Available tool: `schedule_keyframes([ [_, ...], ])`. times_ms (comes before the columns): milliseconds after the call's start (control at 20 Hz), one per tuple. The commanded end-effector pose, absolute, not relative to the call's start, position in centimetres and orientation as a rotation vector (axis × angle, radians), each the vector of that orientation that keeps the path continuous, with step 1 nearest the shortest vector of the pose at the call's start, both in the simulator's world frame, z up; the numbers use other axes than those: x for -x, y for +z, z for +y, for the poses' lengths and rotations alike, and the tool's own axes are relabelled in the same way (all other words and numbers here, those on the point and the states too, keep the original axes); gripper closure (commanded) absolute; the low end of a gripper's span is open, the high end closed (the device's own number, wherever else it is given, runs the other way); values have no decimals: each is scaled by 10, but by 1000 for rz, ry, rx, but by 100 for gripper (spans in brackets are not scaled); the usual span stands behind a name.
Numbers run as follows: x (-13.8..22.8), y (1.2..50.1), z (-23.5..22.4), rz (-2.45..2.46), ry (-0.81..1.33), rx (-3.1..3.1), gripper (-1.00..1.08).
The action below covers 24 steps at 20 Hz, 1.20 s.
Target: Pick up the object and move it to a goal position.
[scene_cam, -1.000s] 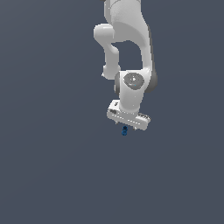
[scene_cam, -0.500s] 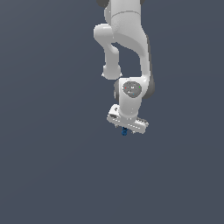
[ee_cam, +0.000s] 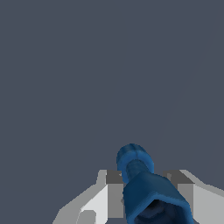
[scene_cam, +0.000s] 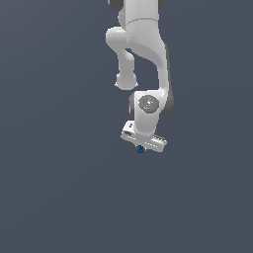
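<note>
With the dark-blue peg seated between the two grey fingers in the wrist view, the claw is judged to be closed on it, so the pick is done and the transport step is in hand. In the exterior view only a small blue tip of the peg is seen poking out under the white claw body, just beneath the wrist of the Panda arm. The ribbed round end is pointed away from the wrist camera; the wider faceted end is nearest the lens and partly cut off by the frame edge. Whether the peg is clear of the counter cannot be told: the grey background is uniform and no shadow or contact line is shown. No goal marker is visible in either view, so the remaining distance cannot be judged.

Next move, as a judgement: the grip is to be kept firm while the arm is translated to the goal. The peg is tiny against the fingers and held with its ends projecting past the pads, so slip or rotation under fast motion is the likely risk; a smooth, slow carry is called for.
</note>
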<state>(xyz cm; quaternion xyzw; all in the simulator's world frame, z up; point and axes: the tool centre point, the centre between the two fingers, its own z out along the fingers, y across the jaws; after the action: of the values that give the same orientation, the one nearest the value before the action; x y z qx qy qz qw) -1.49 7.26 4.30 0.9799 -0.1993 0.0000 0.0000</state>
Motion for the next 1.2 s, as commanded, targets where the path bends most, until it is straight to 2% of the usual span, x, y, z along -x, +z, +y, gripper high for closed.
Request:
schedule_keyframes([
  [0,15,43,73,-626,0,-3079,108],
  [600,12,58,73,-626,0,-3079,108],
  [1150,-5,139,73,-626,0,-3078,108],
])
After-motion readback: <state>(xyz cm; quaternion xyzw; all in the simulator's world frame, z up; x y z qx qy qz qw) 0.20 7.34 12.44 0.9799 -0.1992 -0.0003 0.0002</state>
